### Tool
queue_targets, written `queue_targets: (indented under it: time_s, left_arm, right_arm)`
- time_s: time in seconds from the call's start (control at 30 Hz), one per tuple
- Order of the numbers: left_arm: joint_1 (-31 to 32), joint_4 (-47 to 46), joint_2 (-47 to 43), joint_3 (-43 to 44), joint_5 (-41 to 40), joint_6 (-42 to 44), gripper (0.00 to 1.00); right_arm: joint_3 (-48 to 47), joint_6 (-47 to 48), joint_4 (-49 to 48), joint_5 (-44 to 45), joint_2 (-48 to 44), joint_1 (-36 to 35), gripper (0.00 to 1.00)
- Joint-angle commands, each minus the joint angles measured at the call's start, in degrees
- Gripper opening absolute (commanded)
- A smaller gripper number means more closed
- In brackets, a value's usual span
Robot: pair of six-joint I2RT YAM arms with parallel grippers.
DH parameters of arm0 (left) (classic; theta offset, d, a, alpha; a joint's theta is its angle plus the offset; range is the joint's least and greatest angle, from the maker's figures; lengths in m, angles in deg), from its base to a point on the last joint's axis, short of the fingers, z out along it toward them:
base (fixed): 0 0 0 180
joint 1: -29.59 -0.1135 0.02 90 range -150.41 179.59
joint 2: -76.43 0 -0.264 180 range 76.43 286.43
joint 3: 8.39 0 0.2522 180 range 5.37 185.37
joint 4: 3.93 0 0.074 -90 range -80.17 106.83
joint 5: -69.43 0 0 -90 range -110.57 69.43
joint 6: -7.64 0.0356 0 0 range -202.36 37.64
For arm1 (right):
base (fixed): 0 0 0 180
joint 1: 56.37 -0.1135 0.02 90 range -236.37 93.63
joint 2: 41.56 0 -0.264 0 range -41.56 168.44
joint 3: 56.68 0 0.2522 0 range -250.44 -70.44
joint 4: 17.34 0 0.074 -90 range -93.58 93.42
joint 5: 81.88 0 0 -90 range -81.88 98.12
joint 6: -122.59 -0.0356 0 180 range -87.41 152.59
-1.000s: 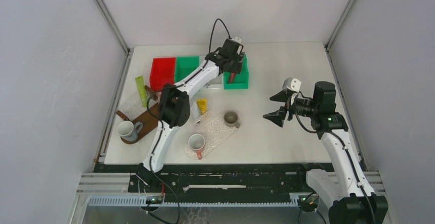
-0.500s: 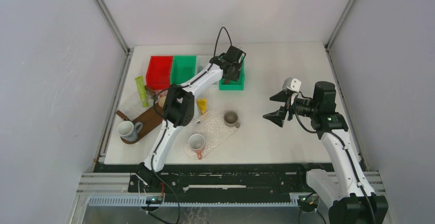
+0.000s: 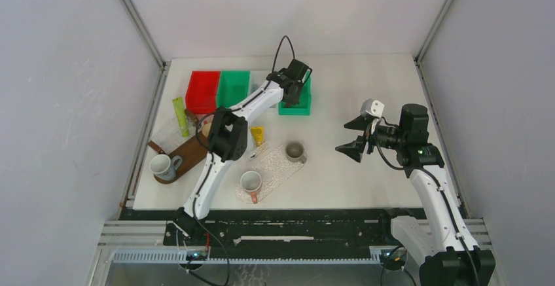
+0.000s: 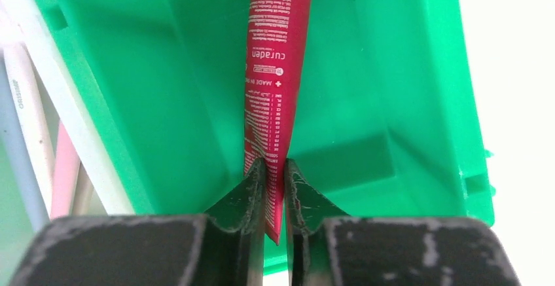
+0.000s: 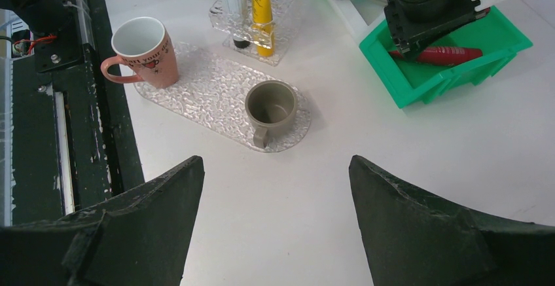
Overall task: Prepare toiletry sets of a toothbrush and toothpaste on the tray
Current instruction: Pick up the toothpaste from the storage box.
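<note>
Far out, left gripper (image 4: 275,173) pinches red tube (image 4: 276,57) (right gripper (image 5: 275,163) agape)

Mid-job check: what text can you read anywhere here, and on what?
"curaden": red tube, pinched in the left tool.
"MADE IN S", cut off: same tube.
Fine print on the tube: too small.
"your", rest blurred: pink mug.
Print on white toothbrush: unreadable.

White worktop (image 3: 366,83) under two arms: one green bin (image 3: 294,109) sits directly beneath the left claw (image 3: 292,93), with a second green bin (image 3: 235,88) and a red bin (image 3: 204,92) to that claw's left. Nearer the bases than the claw lie a clear patterned tray (image 3: 276,168), a smaller clear tray (image 5: 278,47) and a wooden tray (image 3: 190,155).
</note>
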Motion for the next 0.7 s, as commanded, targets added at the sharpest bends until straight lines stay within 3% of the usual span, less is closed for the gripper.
queue_targets:
  time_s: [0.0,0.1,0.5,0.67]
  left_arm:
    - [-0.11,-1.03,-0.43,0.52,0.81,2.85,0.10]
    - [0.04,-2.02,-2.27,0.00,1.19,5.11,0.00]
    - [0.37,-5.78,-16.30,-7.47,3.71,9.91,0.00]
    - [0.33,-6.06,-24.38,-14.96,6.86,9.78,0.00]
  right_arm:
    - [-1.03,-0.13,-0.95,-0.63,-0.31,-0.09,0.89]
    - [-0.99,-0.12,-0.96,-0.58,-0.32,-0.08,0.89]
    - [-0.99,-0.04,-0.85,-0.69,-0.23,0.05,0.89]
    - [-0.99,0.30,-0.61,-1.18,-0.30,0.20,0.89]
